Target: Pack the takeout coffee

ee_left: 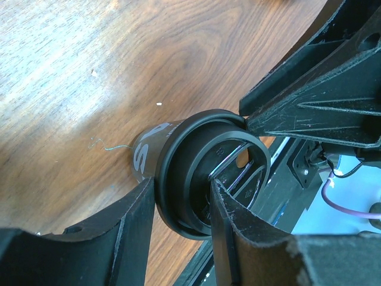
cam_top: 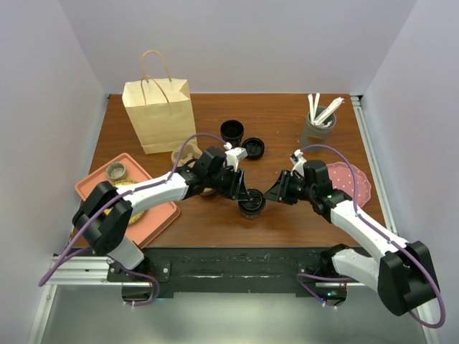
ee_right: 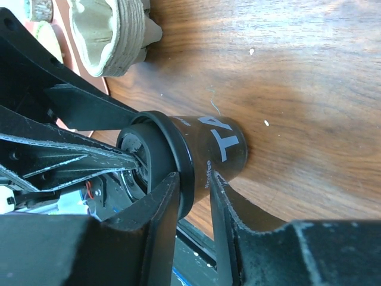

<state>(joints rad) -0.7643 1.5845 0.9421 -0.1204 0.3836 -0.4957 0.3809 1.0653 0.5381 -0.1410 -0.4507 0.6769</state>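
Takeout coffee (cam_top: 252, 204): lid rim (ee_left: 174, 140) pinched by left gripper (ee_left: 181, 221); right gripper (ee_right: 193, 186) part open at the rim.

Left pincer (ee_left: 184, 221) and right pincer (ee_right: 194, 199): both black. Between them, the takeout coffee (cam_top: 252, 203) is black, cup and lid alike, with white lettering on its wall. Counter (cam_top: 280, 115) beneath: reddish-brown wood grain. Beyond the left pincer, a tan paper bag (cam_top: 159, 115); to its left, a salmon tray (cam_top: 93, 188). Right of the right pincer, a pink plate (cam_top: 356, 183) with white dots.
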